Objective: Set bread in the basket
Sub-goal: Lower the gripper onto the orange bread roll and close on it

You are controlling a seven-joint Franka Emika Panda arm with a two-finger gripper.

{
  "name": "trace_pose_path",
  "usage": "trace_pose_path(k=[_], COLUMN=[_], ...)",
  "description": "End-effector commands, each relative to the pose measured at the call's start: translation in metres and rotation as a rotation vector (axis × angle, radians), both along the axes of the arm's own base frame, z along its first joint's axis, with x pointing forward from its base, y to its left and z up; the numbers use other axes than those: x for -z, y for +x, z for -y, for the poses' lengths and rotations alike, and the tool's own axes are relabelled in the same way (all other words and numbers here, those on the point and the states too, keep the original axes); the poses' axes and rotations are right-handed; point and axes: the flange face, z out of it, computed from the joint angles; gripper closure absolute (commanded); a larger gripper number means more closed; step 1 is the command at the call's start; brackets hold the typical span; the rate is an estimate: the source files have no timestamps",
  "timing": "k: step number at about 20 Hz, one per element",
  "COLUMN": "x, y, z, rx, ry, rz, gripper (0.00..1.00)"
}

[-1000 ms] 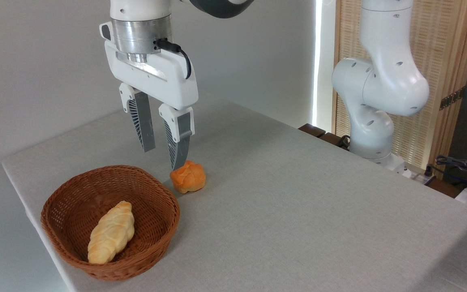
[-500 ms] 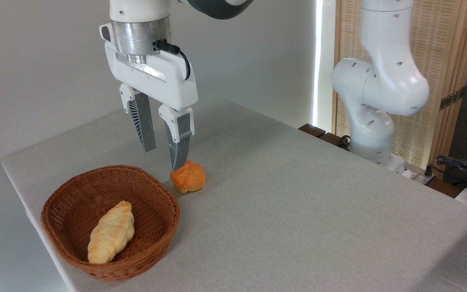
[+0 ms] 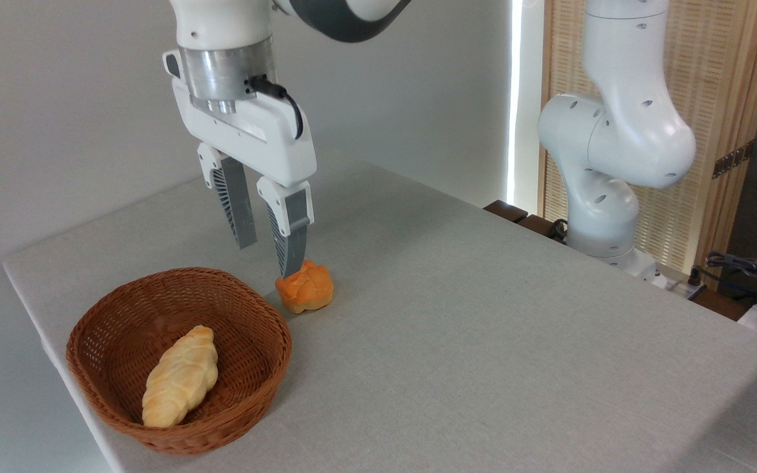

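The bread (image 3: 305, 287), a small orange-brown bun with a criss-cross top, lies on the grey tablecloth just right of the basket (image 3: 106, 322). The basket is round, woven and reddish-brown, near the table's front left corner. My gripper (image 3: 267, 260) hangs open just above and to the left of the bun, over the gap between bun and basket. Its right fingertip (image 3: 290, 266) overlaps the bun's upper left edge in the picture; whether it touches I cannot tell. Nothing sits between the fingers.
A pale-yellow braided loaf (image 3: 181, 376) lies inside the basket. The arm's white base and lower joints (image 3: 608, 157) stand at the table's far right edge, with a slatted wooden screen behind. The table's left edge (image 3: 37, 315) runs close to the basket.
The gripper has barely moved, its fingers still open. Bun, basket and loaf have not moved.
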Motion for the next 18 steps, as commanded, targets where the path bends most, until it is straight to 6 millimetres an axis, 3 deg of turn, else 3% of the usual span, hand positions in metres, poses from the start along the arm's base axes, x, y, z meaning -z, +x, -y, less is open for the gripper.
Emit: trace_pose_path(k=[1,7,14,18], x=[0.023,0.066,0.113,0.138], y=[-0.018,-0.041,-0.045,-0.041], z=[0.022,0.059,0.099,0.105], rx=[0.039,0.098,0.165,0.176], ry=[-0.041,-0.059,-0.043,-0.029], rz=[-0.052,-0.102,-0.166,-0.204], gripper=[0.0,0.0,0.0,0.0])
